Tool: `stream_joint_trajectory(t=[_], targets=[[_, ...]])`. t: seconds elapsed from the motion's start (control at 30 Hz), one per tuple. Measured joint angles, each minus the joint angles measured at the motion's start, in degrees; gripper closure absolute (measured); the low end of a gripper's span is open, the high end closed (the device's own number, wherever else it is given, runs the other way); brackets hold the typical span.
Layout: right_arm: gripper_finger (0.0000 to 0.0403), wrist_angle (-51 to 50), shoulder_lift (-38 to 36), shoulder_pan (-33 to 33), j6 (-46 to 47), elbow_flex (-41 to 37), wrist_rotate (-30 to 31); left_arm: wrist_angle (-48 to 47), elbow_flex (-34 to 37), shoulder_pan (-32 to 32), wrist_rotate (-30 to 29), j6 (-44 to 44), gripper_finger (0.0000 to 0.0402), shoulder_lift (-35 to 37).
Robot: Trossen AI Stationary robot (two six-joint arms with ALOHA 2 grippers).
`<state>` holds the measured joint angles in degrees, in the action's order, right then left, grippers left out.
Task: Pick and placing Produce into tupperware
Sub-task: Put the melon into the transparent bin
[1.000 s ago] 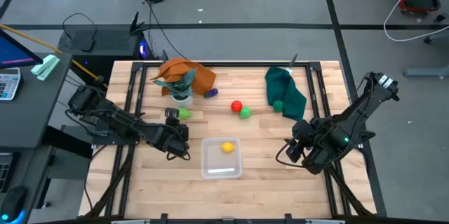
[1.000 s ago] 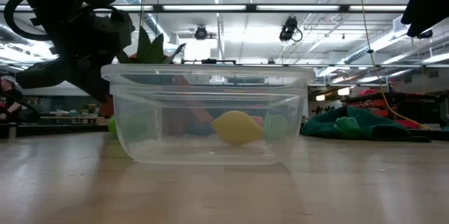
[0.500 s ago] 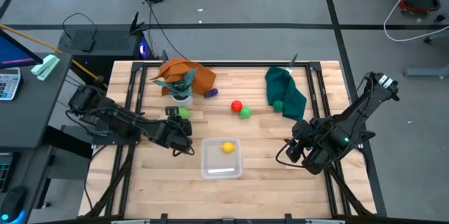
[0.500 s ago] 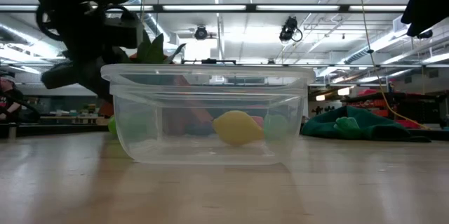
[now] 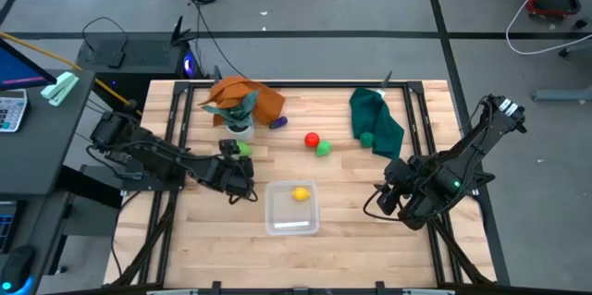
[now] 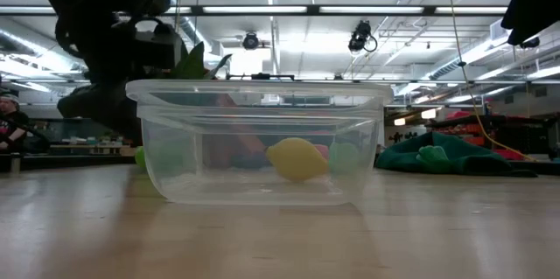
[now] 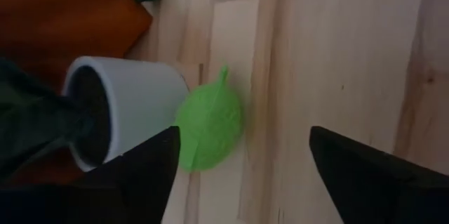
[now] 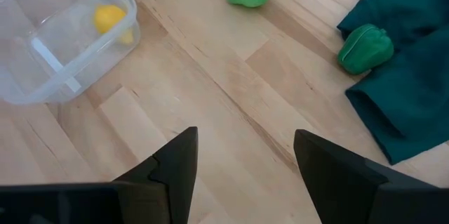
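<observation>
The clear tupperware (image 5: pixel 292 208) stands near the table's front middle with a yellow produce piece (image 5: pixel 301 193) resting on its floor. A light green piece (image 7: pixel 209 120) lies on the wood against a white pot (image 7: pixel 119 115). My left gripper (image 7: pixel 242 175) hangs open just short of that piece, slanting down toward it, one finger to either side, touching nothing. A red piece (image 5: pixel 312 139), a green one (image 5: pixel 323 149) and a purple one (image 5: pixel 278 122) lie farther back. Another green piece (image 8: pixel 365 47) rests on the dark green cloth (image 8: pixel 414 62). My right gripper (image 8: pixel 245 168) waits open to the right of the tupperware.
An orange cloth (image 5: pixel 245 96) lies bunched behind the white pot at the far left. The dark green cloth lies at the far right. Bare wood lies between the tupperware (image 8: pixel 56 48) and my right gripper. Metal rails run along both table sides.
My left gripper has rolled about its own axis and swung a little toward the far edge, nearer the light green piece by the pot. The produce, the tupperware and my right arm have kept still.
</observation>
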<state>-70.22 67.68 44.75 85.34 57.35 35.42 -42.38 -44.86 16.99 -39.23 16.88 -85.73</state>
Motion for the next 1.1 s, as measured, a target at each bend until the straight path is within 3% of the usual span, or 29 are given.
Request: stream_joint_trajectory(t=[0.13, 0.33, 0.7, 1.1], targets=[[0.0204, 0.57, -0.01, 0.0, -0.02, 0.0, -0.02, 1.16, 2.28, -1.41, 1.79, -0.96, 0.005, -0.02], [0.0204, 1.31, 0.0, 0.0, -0.02, 0.02, 0.0, 2.02, 3.12, -4.85, 2.03, -4.39, 0.0059, -0.02], [0.0204, 1.71, 0.0, 0.0, -0.02, 0.02, 0.02, 7.27, 3.19, -11.86, 10.25, -17.5, 0.007, 0.04], [0.0204, 1.73, 0.0, 0.0, 0.0, 0.02, 0.07, 7.48, 3.12, -15.21, 10.57, -25.32, 0.0074, 0.01]])
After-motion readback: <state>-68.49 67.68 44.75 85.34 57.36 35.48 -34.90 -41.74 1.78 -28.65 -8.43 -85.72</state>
